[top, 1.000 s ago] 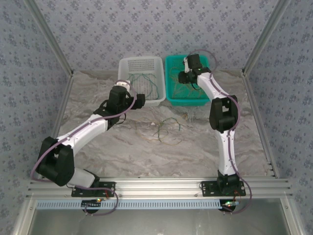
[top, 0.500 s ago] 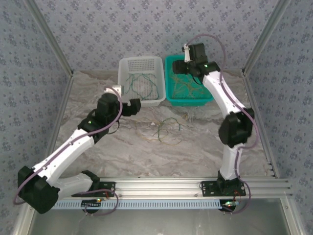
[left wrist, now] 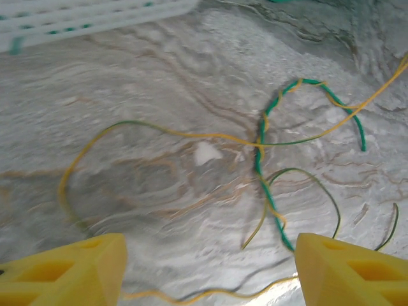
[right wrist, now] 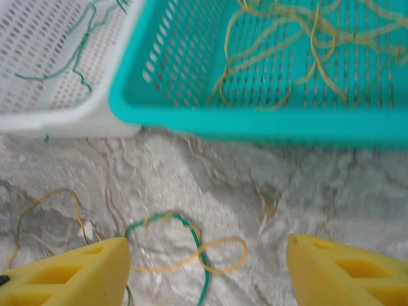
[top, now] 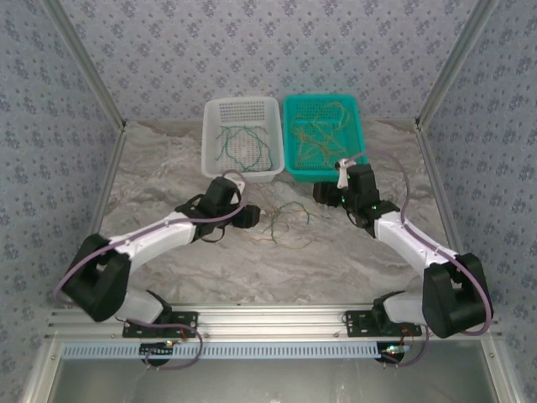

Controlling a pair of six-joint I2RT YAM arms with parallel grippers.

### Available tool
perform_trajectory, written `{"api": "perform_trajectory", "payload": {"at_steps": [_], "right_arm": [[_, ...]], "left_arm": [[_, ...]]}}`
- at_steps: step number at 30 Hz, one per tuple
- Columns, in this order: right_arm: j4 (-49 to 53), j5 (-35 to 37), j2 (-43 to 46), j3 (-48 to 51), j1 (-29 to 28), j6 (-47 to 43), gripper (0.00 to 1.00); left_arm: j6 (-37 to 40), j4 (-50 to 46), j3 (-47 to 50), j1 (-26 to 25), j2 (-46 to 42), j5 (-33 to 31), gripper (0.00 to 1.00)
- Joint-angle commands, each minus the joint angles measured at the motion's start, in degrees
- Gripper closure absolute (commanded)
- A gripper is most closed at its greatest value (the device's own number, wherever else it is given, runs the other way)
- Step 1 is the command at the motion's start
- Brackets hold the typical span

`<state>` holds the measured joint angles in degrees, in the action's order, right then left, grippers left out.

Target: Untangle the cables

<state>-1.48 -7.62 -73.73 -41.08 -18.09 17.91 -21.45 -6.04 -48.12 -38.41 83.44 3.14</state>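
While a loose tangle of cables (top: 286, 222) lies on the marble table (top: 159, 164) just in front of the two baskets, the arms sit either side of it. Left gripper (left wrist: 210, 248) is spread wide with nothing in it, right gripper (right wrist: 207, 245) same deal. Green strands (top: 237, 143) are in the white basket (top: 209, 134), tan strands (top: 317, 134) in the teal basket (right wrist: 255, 124)

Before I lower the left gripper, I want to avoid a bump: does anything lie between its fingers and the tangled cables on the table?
Nothing visible does. The left gripper is open, with only bare table between it and the tangled cables; the white basket sits beyond them.
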Motion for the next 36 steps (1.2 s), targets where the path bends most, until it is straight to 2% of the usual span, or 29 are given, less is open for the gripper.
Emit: {"api": "perform_trajectory", "payload": {"at_steps": [1,7,10,15,19,25,27,29,36], "right_arm": [[-6.34,-3.38,-0.64,3.43,1.46,5.17,0.35],[-12.62,-6.36,-6.69,5.58,2.33,9.68,0.38],[-13.40,-7.39,-8.66,4.55,2.21,10.40,0.38],[-15.25,-3.70,-6.64,6.00,1.26,10.84,0.40],[-12.87,-5.34,-8.60,3.99,0.97,13.31,0.44],[-13.52,-4.27,-10.33,4.73,-2.04,17.68,0.50],[-15.31,-3.99,-11.02,5.23,-2.86,20.01,0.51],[-15.58,-3.72,-12.49,4.58,-3.69,20.90,0.51],[-16.03,-2.28,-18.29,1.54,-5.93,22.64,0.54]], "left_arm": [[3.21,6.43,-4.24,-1.98,4.26,4.76,0.31],[9.04,4.98,-11.19,-6.39,12.84,4.53,0.33],[9.30,7.61,-10.86,-6.72,14.92,5.76,0.33],[11.52,6.06,-14.02,-7.62,19.02,5.47,0.32],[11.80,6.84,-14.63,-8.02,20.23,4.95,0.36],[10.86,13.09,-9.05,-7.81,13.62,-0.15,0.59],[10.50,16.45,-5.71,-7.61,10.36,-1.90,0.59],[9.95,19.33,-2.81,-7.16,7.74,-3.25,0.55],[10.51,20.61,1.28,-6.33,2.92,-6.48,0.53]]}}
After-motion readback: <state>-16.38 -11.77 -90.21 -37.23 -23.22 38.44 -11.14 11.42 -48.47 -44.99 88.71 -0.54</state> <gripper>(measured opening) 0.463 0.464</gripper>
